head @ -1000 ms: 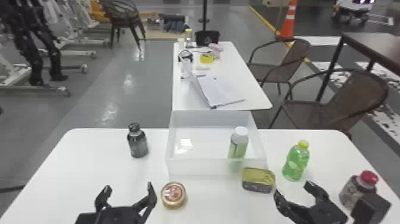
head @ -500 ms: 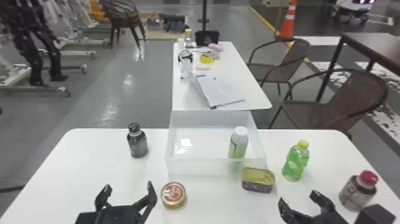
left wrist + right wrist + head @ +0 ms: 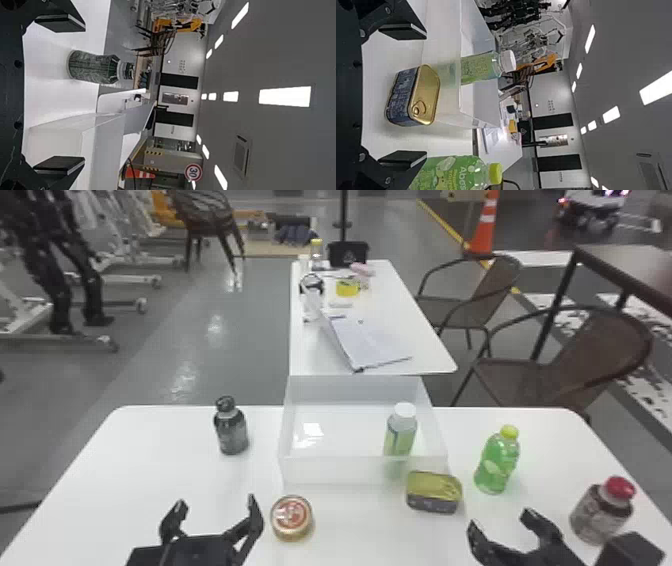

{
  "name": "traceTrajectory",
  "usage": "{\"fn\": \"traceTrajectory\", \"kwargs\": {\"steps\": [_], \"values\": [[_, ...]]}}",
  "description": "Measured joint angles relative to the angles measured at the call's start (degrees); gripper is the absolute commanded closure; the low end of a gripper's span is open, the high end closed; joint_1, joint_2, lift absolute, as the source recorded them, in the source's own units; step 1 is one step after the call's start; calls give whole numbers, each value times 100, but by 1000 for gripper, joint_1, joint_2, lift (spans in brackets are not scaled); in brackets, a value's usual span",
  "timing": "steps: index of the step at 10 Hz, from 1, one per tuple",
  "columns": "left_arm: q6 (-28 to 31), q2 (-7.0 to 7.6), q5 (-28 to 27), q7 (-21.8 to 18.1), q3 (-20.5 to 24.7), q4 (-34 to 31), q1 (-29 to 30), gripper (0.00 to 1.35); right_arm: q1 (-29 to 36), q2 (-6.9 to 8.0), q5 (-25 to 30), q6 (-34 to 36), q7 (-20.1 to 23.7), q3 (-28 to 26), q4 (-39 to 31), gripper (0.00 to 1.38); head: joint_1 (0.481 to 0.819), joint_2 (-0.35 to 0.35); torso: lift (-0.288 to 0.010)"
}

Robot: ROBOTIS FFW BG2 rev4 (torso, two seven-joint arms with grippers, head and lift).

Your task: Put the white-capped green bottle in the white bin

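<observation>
The white-capped green bottle (image 3: 401,432) stands upright inside the white bin (image 3: 335,470), near its front right corner. In the right wrist view the same bottle (image 3: 480,67) rises above the wall of the bin (image 3: 445,47). My right gripper (image 3: 505,522) is open and empty at the front right of the table, in front of the gold-lidded tin; its fingers are apart in its wrist view (image 3: 403,95). At the front left, my left gripper (image 3: 215,510) stands open and empty beside the round can, and its wrist view shows it (image 3: 59,95) spread too.
A yellow-capped green bottle (image 3: 497,462) and a red-capped bottle (image 3: 600,512) stand right of the bin. The gold-lidded tin (image 3: 434,491) sits at its front right corner, the round can (image 3: 291,517) in front. A dark bottle (image 3: 231,427) stands to the left.
My right gripper has shifted a little to the right and toward the front edge, away from the tin. The left arm and the white-capped bottle have kept their places.
</observation>
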Motion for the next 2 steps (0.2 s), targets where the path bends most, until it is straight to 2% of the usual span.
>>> {"fn": "traceTrajectory", "kwargs": {"steps": [2], "values": [[-2, 2, -8, 0, -7, 0, -8, 125, 0, 3, 19, -21, 0, 7, 0, 226, 549, 0, -100]]}}
